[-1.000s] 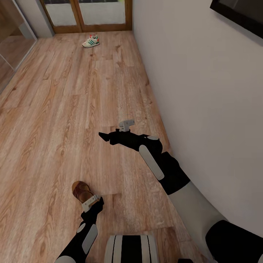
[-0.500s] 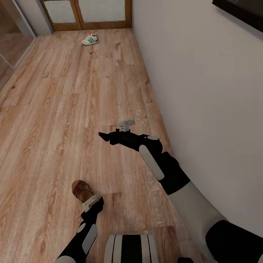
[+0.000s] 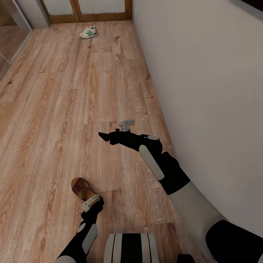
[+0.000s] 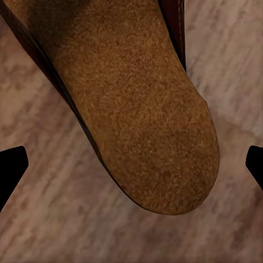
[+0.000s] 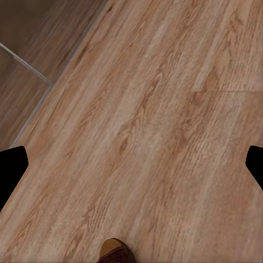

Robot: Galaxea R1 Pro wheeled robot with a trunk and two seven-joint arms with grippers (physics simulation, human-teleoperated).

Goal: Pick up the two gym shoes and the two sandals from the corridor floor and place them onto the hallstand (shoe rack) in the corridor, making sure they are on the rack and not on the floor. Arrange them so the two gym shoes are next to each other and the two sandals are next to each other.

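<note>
One sandal (image 3: 81, 188) lies on the corridor floor (image 3: 54, 109) close in front of the robot, on its left side, and the left gripper (image 3: 91, 202) hangs right over it. Through the left wrist camera the sandal's brown footbed (image 4: 137, 109) sits between the two dark fingertips, which stand wide apart at the picture's edges, so nothing is gripped yet. It looks like a grasp being lined up, though I can't tell whether the fingers are touching the shoe.

Far down the corridor, by the wooden-framed doors (image 3: 87, 11), one gym shoe (image 3: 88, 32) sits on the planks, white with green stripes, well apart from the robot.

The right gripper (image 3: 126, 125) is held out over bare floor near the wall (image 3: 204, 91) on the right; its wrist camera shows fingertips spread wide, empty, with the sandal's toe (image 5: 116, 252) just peeking in.

My reading: the job is early. Both shoes in sight are on the floor, none is in hand, and the carrying and pairing on the rack all remain to do.
</note>
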